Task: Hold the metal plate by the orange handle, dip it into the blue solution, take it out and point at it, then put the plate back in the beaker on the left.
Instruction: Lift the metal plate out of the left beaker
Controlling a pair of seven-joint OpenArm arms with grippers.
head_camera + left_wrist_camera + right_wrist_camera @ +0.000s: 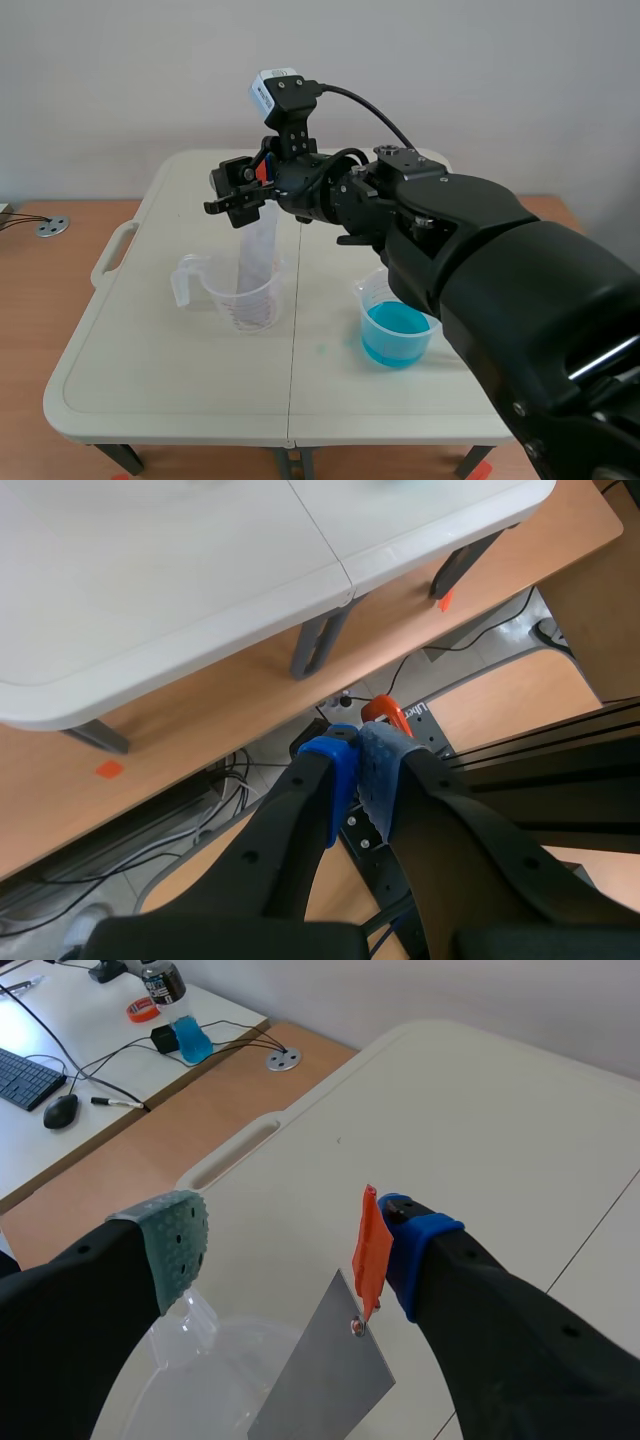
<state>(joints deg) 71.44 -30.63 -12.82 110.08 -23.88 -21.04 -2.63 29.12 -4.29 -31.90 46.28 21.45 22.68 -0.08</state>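
Right gripper (290,1245): fingers spread wide, gripping nothing. The orange handle (370,1248) stands upright between the fingers, right by the blue pad (425,1245); I cannot tell whether they touch. The grey-green pad (180,1245) is well apart from it. The metal plate (335,1370) hangs tilted below the handle, under the gripper, with its lower end inside the clear beaker (240,295). The beaker of blue solution (375,292) sits well off to the gripper's side on the white table (150,380).

Left gripper (358,770): pads pressed together, empty, beyond the table edge over the floor.
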